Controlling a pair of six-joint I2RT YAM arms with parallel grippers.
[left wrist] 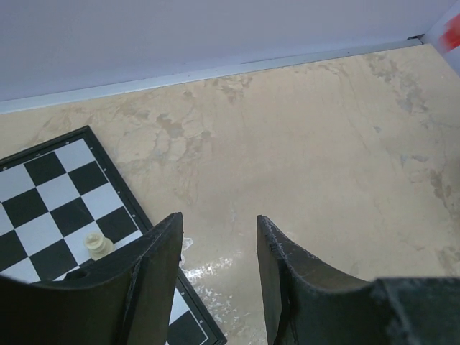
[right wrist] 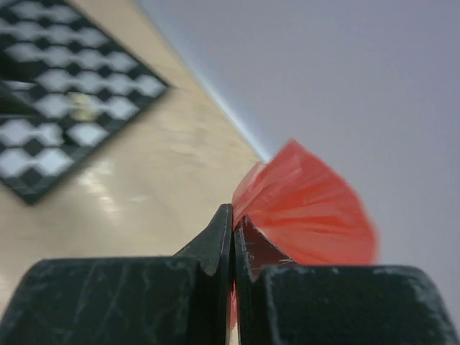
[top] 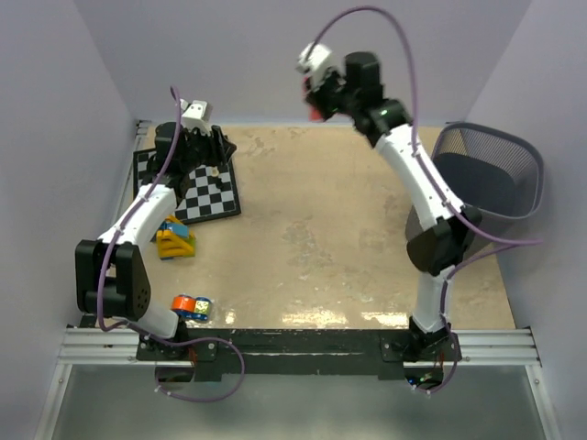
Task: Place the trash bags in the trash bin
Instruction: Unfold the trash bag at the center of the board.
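Bag (right wrist: 309,208) clamped in right gripper (right wrist: 231,215), held in the air over the far edge of the table (top: 312,229).
Right jaws are together on a fold of the red film, and the rest fans out past the tips. Bin (top: 486,174) sits at the right edge, well apart from the bag, mouth showing to the top camera. Left gripper (left wrist: 219,223) is raised near the far-left corner, jaws apart and empty, just beside the edge of the chessboard (left wrist: 57,201). One pale piece (left wrist: 97,246) stands on the board. Yellow toy (top: 174,238) lies near the left edge.
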